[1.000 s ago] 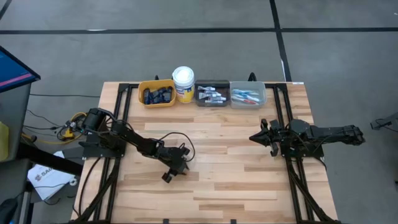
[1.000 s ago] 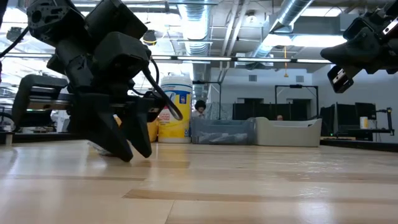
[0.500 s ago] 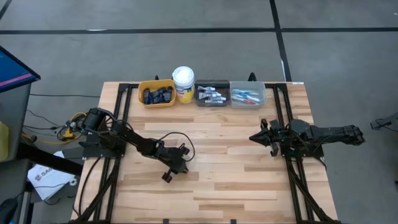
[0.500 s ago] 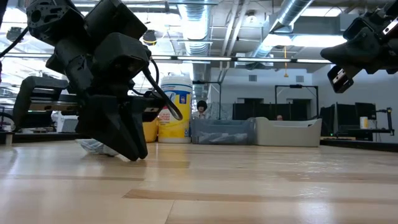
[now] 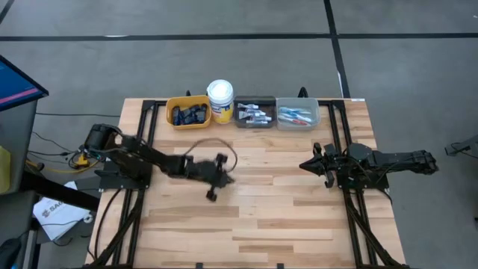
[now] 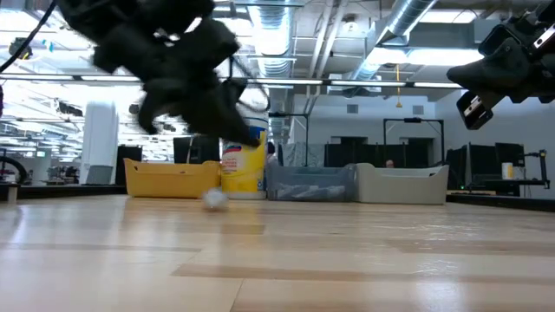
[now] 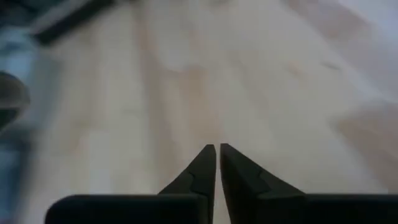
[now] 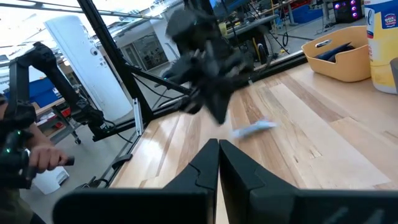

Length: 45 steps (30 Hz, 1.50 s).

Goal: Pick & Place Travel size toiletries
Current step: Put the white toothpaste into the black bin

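Toiletries (image 5: 252, 112) are seen sorted in bins (image 5: 188, 125) beside the yellow tub (image 5: 219, 93), one white tube (image 8: 254, 129) remaining on the table (image 5: 299, 217) before that tub, below the clenched, empty left gripper (image 7: 216, 155), the right gripper (image 8: 218, 149) clenched farther off.

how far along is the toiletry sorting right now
Done: dark navy mini tubes fill the yellow bin, white tubes the dark bin, toothbrushes the grey bin.
In hand: nothing; the left pincer is shut empty above the table.
Left: one small white item low beneath it. The right pincer waits at the right.
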Motion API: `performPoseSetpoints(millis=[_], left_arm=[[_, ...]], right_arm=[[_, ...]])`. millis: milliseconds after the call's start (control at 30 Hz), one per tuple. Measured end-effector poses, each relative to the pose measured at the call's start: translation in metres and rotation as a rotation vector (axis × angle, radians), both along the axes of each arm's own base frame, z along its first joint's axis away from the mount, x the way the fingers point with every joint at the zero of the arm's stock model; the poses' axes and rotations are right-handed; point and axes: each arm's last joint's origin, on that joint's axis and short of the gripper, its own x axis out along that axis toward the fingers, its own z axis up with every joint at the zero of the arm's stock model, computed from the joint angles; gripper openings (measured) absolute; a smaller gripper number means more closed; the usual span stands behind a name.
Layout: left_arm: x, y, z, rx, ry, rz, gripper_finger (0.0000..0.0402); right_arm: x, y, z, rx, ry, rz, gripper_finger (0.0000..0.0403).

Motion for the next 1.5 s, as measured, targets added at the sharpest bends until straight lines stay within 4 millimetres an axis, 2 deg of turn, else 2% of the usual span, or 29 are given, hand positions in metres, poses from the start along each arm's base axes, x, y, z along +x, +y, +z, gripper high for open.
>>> performPoseSetpoints(millis=[100, 267, 333, 400, 500, 633, 800, 933, 1067, 1233, 1400, 1500], left_arm=[[0.010, 0.026, 0.025, 0.032, -0.094, 0.062, 0.0002], [0.032, 0.075, 0.068, 0.061, -0.272, 0.184, 0.0001], [0.037, 0.091, 0.081, 0.040, -0.319, 0.180, 0.0000], [0.038, 0.100, 0.085, 0.011, -0.326, 0.133, 0.0001], [0.036, 0.103, 0.082, -0.022, -0.294, 0.111, 0.0009], [0.035, 0.091, 0.076, -0.224, -0.239, 0.248, 0.0024], [0.035, 0.053, 0.069, -0.446, -0.155, 0.284, 0.0067], [0.030, 0.023, 0.059, -0.444, -0.076, 0.376, 0.0114], [0.023, 0.004, 0.048, -0.369, -0.104, 0.590, 0.0163], [0.009, -0.002, 0.028, -0.440, -0.164, 0.806, 0.0199], [0.005, -0.004, 0.005, -0.449, -0.138, 0.869, 0.0204], [0.012, -0.006, -0.008, -0.454, -0.140, 0.866, 0.0204]], right_arm=[[0.000, 0.000, 0.000, 0.000, 0.000, 0.000, 0.0005], [0.000, 0.000, 0.000, 0.000, 0.000, 0.000, 0.0005], [0.000, 0.000, 0.000, 0.000, 0.000, 0.000, 0.0005], [0.000, 0.000, 0.000, 0.000, 0.000, 0.000, 0.0005], [0.000, 0.000, 0.000, 0.000, -0.001, 0.000, 0.0005], [0.000, 0.000, 0.000, 0.000, 0.000, 0.000, 0.0005], [0.000, 0.000, 0.000, 0.000, 0.000, 0.000, 0.0005], [0.000, 0.000, 0.000, 0.000, 0.000, 0.000, 0.0005], [0.000, 0.000, 0.000, 0.000, 0.000, 0.000, 0.0005], [0.000, 0.000, 0.000, 0.000, 0.000, 0.000, 0.0005], [0.000, 0.000, 0.000, 0.000, 0.000, 0.000, 0.0005], [0.000, 0.000, 0.000, 0.000, -0.001, 0.000, 0.0005]])
